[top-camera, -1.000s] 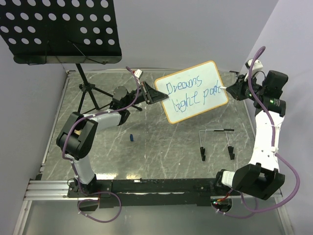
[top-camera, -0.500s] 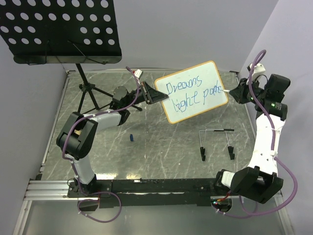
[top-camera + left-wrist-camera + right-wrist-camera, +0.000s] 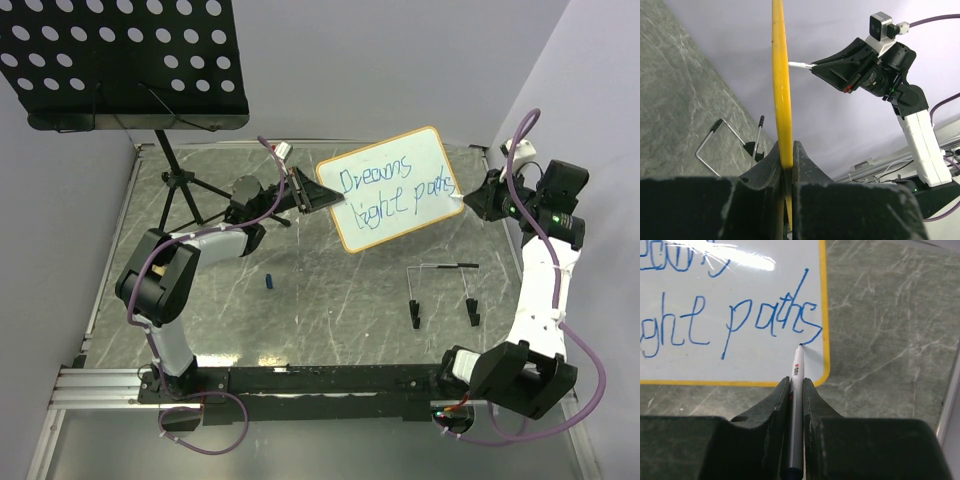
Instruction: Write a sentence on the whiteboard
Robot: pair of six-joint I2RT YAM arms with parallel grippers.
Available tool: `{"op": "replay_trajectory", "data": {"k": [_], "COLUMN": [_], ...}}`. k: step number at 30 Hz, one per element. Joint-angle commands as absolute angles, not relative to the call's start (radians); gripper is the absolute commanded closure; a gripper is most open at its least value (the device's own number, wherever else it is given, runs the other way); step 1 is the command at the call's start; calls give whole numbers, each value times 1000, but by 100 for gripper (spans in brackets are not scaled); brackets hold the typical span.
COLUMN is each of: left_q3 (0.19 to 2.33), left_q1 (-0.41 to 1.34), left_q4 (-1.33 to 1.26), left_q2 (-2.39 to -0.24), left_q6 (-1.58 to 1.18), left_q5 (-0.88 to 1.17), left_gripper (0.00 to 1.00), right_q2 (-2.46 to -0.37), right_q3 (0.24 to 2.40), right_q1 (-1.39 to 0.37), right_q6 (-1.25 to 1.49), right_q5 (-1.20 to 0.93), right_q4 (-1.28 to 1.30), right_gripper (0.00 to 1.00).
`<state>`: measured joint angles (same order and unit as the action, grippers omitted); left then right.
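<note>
One letter added: sentence (image 3: 378,177) now ends "paths", fresh s by whiteboard (image 3: 425,155) lower right corner. Clamped tight in right hand (image 3: 796,381), pen (image 3: 796,365) tip meets s tail. Opposite whiteboard edge pinched in closed left hand (image 3: 788,146), above desk (image 3: 330,290). Writing likely near complete.

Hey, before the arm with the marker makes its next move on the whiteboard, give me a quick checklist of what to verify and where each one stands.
1. Left pincer clamped on the whiteboard edge: ok.
2. Right pincer shut on the marker: ok.
3. Marker tip at the tail of the last letter: ok.
4. Sentence legible in two lines: ok.
5. Room to write further right on that line: not ok, little white left.
6. Tip pressing the surface: cannot tell.
</note>
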<state>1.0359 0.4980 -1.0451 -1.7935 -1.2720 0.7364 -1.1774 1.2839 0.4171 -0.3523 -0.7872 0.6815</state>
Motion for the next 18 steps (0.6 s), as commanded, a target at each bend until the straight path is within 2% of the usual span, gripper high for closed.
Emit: {"op": "replay_trajectory", "data": {"k": [1, 8, 18], "left_q3": [1089, 1065, 1009], "left_q1": [499, 500, 495], "left_q4": [-1207, -1180, -1230], "left_q2": [-1767, -1752, -1704], "left_q6": [-1289, -1258, -1230], "left_q5": [732, 732, 753], "left_gripper": [99, 99, 99], "right_q2": [-1118, -1063, -959], "right_q3": [1302, 1414, 1345], "right_q1": [420, 420, 422], "right_q6": [-322, -218, -227], "right_q5": [-899, -969, -1012], "right_q4": [669, 608, 626], "right_gripper": [100, 100, 100]}}
